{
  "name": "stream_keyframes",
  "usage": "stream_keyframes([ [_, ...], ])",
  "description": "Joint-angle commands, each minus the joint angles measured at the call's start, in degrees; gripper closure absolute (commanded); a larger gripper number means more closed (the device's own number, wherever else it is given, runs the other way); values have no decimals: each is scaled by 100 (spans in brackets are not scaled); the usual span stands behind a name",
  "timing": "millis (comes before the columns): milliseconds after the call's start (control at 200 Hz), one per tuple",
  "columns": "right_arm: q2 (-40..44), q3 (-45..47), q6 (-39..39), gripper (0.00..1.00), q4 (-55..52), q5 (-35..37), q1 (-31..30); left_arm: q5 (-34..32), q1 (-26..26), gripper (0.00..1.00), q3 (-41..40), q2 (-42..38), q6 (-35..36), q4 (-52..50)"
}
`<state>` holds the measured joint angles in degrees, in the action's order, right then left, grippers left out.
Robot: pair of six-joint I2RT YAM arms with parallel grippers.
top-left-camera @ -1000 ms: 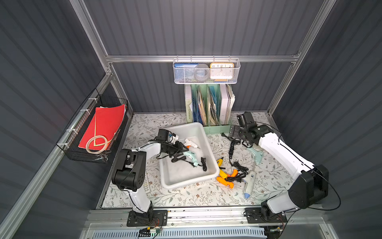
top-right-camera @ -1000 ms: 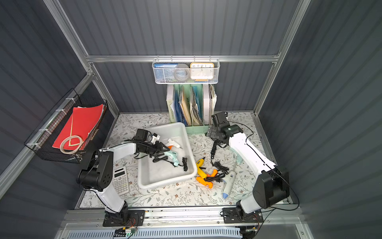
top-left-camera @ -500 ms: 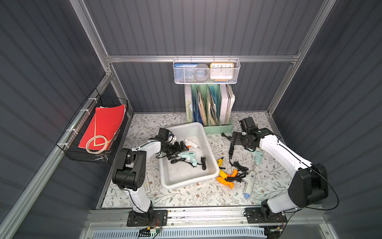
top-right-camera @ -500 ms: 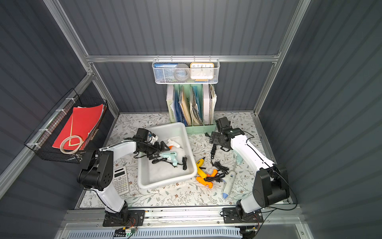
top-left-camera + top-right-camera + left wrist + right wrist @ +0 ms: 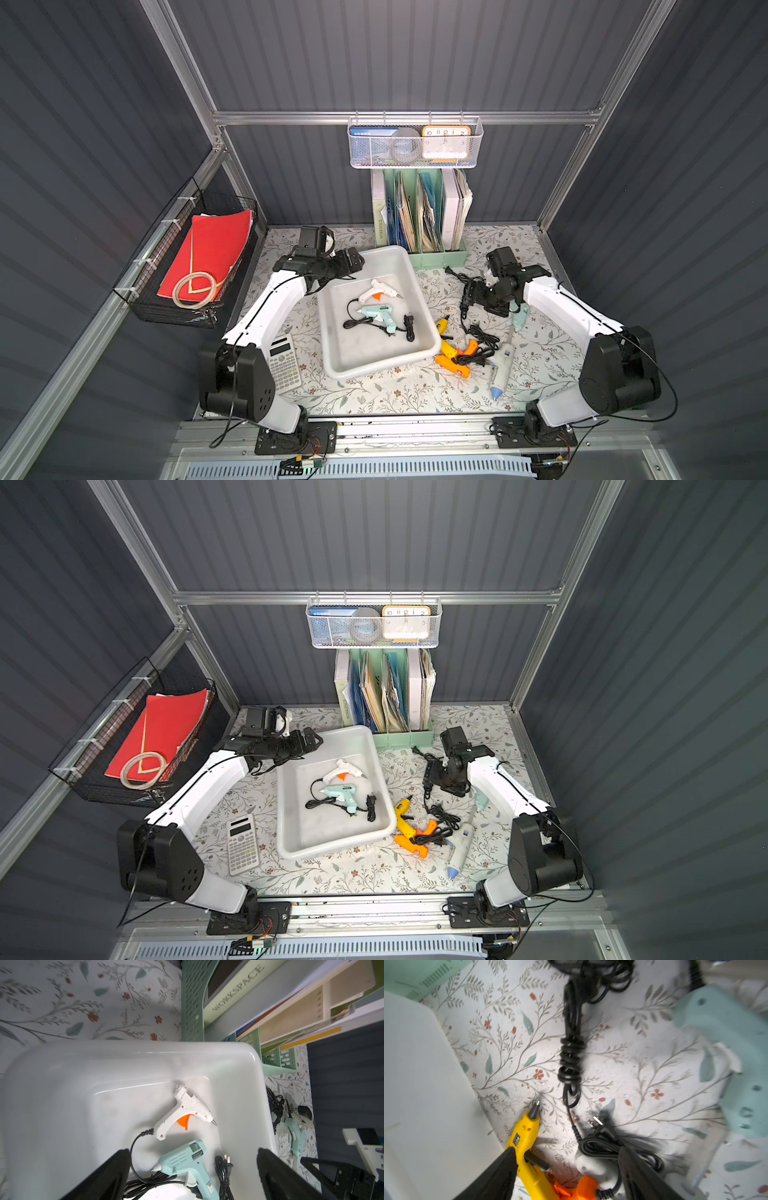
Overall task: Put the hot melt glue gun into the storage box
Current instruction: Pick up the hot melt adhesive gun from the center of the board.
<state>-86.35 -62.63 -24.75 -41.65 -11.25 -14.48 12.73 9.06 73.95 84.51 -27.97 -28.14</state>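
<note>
- Calculator (image 5: 284, 363): lower left, flat on the floral mat.
- Pen-shaped glue tool (image 5: 501, 369): lower right, blue tip nearest.
- Orange glue guns (image 5: 452, 363): at the box's near right corner, tangled in black cord (image 5: 482, 337).
- Yellow glue gun (image 5: 443, 326): just beside the box's right wall.
- Storage box (image 5: 382, 365): centre frame. It holds a mint glue gun (image 5: 376, 316) with its cord, and a white glue gun (image 5: 376, 289) farther back.
- Right gripper (image 5: 468, 296): right of the box, jaws apart over the cord. Contact with the cord is unclear.
- Left gripper (image 5: 356, 263): over the box's far left corner, jaws wide and empty.
- File holder (image 5: 436, 258): behind the box.
</note>
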Motion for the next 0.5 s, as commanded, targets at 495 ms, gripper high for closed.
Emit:
stream_keyframes([
  [495, 934, 1133, 892, 43, -181, -427, -1383, -1549, -18, 0, -981, -1058, -1097, 2090],
])
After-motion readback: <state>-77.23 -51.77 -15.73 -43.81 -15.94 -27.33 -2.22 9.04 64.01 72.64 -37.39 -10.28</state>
